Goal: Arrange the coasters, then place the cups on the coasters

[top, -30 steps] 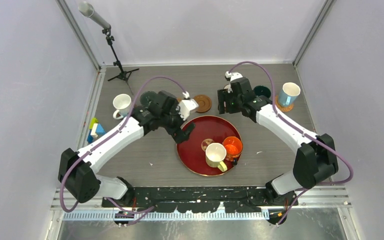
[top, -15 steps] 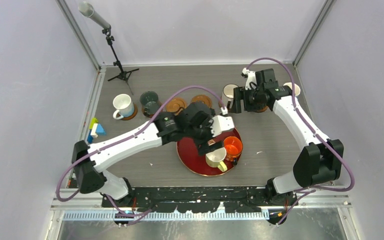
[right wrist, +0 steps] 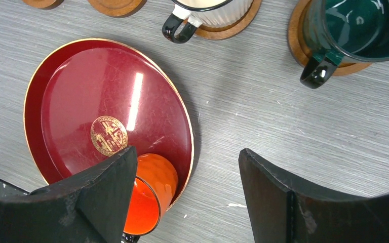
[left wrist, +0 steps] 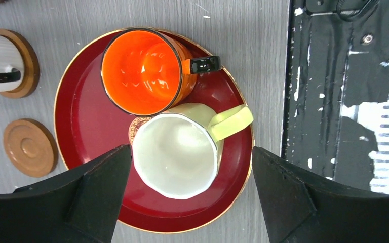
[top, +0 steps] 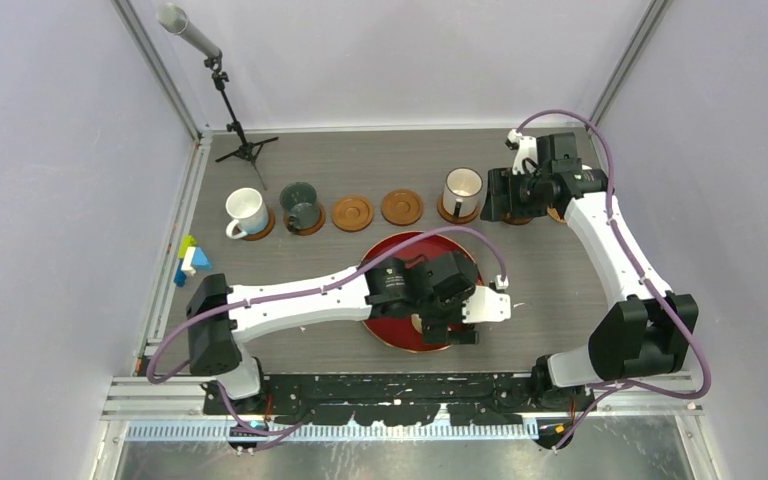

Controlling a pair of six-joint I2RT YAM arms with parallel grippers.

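Left gripper [left wrist: 190, 152] swung in from the coaster row and now hangs over the red tray [left wrist: 81, 126], jaws wide either side of the pale yellow cup [left wrist: 174, 162], not gripping yet. Two coasters [top: 352, 212] sit bare. Right gripper [right wrist: 187, 151] backed off right, open and empty.

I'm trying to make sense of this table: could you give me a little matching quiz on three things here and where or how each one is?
Things:
1. orange cup
2. dark teal cup
3. coaster next to the grey-green cup

Places or states:
a. nothing on it
b. on the red tray
c. standing on a wooden disc

Pairs: 1-b, 2-c, 3-a.
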